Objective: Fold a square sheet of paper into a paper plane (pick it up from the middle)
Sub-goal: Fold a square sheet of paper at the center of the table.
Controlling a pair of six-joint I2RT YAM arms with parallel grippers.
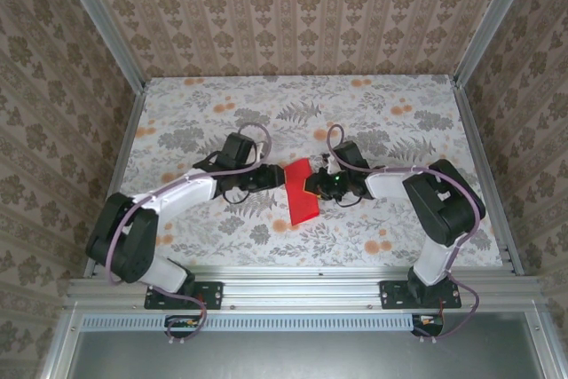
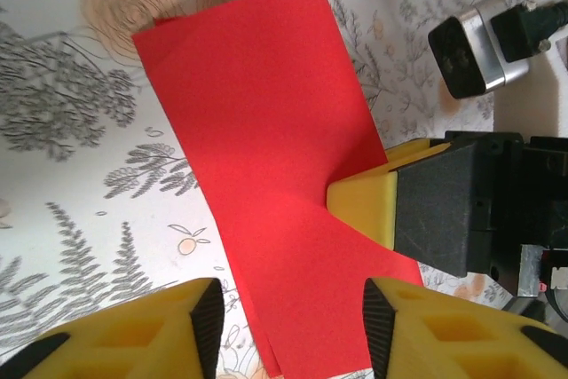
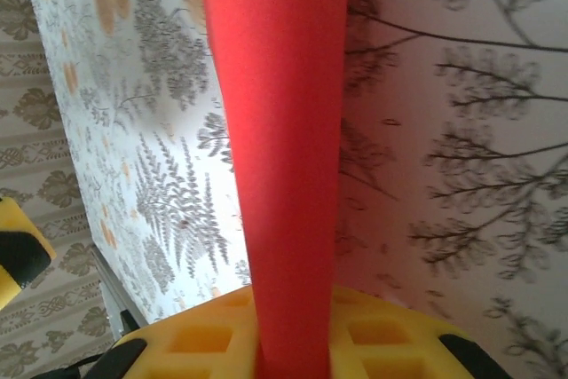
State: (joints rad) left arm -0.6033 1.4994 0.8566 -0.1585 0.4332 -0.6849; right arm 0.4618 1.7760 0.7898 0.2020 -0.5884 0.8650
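Observation:
The square sheet of paper (image 1: 302,193) is bright red and folded in half into a long rectangle rather than a pointed paper plane. It lies near the middle of the table. My right gripper (image 1: 313,185) is partly open around its right edge. In the right wrist view the red paper (image 3: 275,130) runs up from between the yellow jaws of the right gripper (image 3: 293,357). My left gripper (image 2: 293,330) is open, with its pads (image 2: 209,326) on either side of the sheet's (image 2: 266,148) near end. The right gripper's yellow finger (image 2: 364,201) presses on the sheet's edge there.
The table (image 1: 399,113) has a floral cloth with grey ferns and orange flowers. Patterned walls and metal rails close it in at the back and sides. The right wrist camera (image 2: 470,46) hangs close to the sheet. Both arms meet at the table's middle.

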